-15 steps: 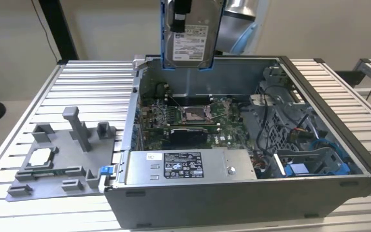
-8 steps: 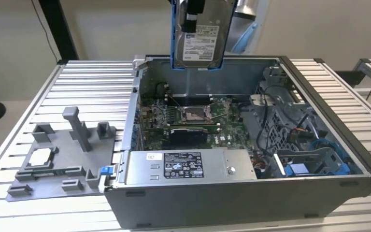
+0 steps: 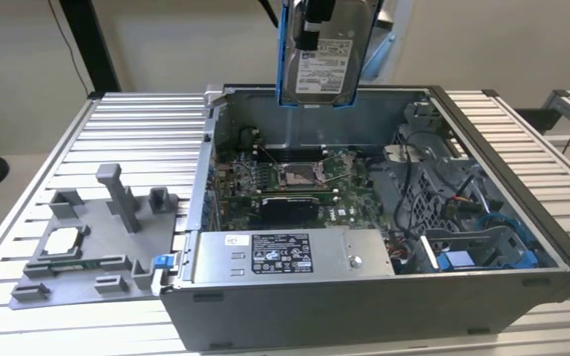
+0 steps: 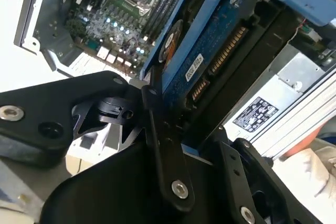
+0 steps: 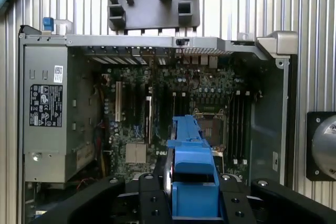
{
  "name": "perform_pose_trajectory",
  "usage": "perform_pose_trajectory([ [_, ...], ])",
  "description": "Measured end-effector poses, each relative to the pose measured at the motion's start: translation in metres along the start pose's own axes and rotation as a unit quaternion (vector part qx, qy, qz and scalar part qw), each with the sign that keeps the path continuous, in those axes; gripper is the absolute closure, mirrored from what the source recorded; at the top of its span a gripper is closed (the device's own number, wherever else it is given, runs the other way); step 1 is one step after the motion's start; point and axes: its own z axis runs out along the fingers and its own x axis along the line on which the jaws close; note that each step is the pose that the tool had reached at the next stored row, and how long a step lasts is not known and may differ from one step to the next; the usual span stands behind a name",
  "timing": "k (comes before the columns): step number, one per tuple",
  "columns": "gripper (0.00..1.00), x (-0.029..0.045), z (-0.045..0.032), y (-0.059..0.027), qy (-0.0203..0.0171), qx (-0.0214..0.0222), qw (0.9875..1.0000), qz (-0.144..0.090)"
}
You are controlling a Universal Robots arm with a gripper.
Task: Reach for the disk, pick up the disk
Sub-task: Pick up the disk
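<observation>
The disk (image 3: 323, 63), a silver-grey drive with a white label and a blue bracket round its edges, hangs upright in the air above the back of the open computer case (image 3: 483, 297). My gripper (image 3: 317, 16) is shut on its upper end, at the top of the exterior view. In the first wrist view the blue bracket edge of the disk (image 5: 192, 163) sits between the black fingers (image 5: 149, 203) of my gripper (image 5: 192, 198), high over the motherboard. In the second wrist view the disk (image 4: 207, 45) shows its blue circuit-board side, clamped in my gripper (image 4: 191, 140).
Inside the case lie the motherboard (image 3: 295, 182), a silver power supply box (image 3: 290, 256) with a white and black label, and a blue empty bracket (image 3: 468, 259) in the drive bay. A grey fixture plate (image 3: 87, 245) rests on the slatted table (image 3: 136, 126) at the exterior view's left.
</observation>
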Motion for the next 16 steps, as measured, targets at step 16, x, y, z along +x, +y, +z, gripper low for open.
perform_pose_trajectory([
  [16, 1.0, 0.0015, -0.0024, -0.0423, 0.0, -0.0006, 1.0, 0.0],
])
